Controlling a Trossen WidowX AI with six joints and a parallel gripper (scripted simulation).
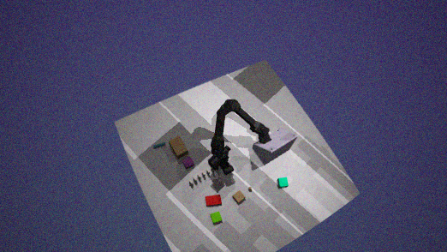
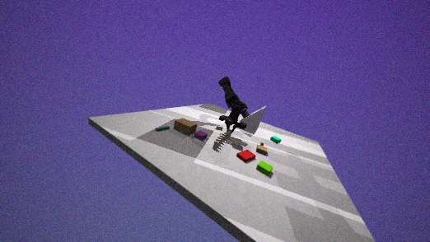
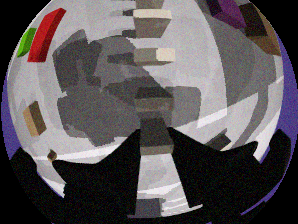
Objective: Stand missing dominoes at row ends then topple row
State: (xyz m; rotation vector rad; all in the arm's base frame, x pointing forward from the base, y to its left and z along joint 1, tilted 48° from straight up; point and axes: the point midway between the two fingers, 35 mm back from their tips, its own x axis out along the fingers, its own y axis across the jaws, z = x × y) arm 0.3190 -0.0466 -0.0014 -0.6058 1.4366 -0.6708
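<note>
Grey, stiff, slim domino tile (image 3: pixel 154 137) pinched in my jaws; it seems light and tippy, best held by its narrow side edges above the row (image 1: pixel 199 180).

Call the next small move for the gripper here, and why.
Probably lower the gripper straight down to seat the domino it is shut on. The wrist view shows that domino lined up with the standing row, and the top view puts the gripper at the row's near end, so it seems aligned; it is hard to tell whether the domino touches the table.
</note>
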